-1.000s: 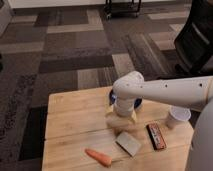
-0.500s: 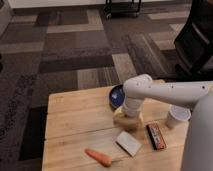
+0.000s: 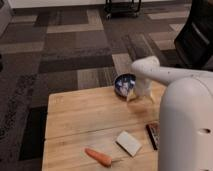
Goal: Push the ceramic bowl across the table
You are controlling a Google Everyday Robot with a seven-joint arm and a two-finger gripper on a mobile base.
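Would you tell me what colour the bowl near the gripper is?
Dark blue with pale streaks inside: bowl, by the gripper, in the camera view.

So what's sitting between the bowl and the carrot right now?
Nothing: the camera view shows only bare table between the bowl at the far edge and the carrot near the front. The gripper sits beside the bowl.
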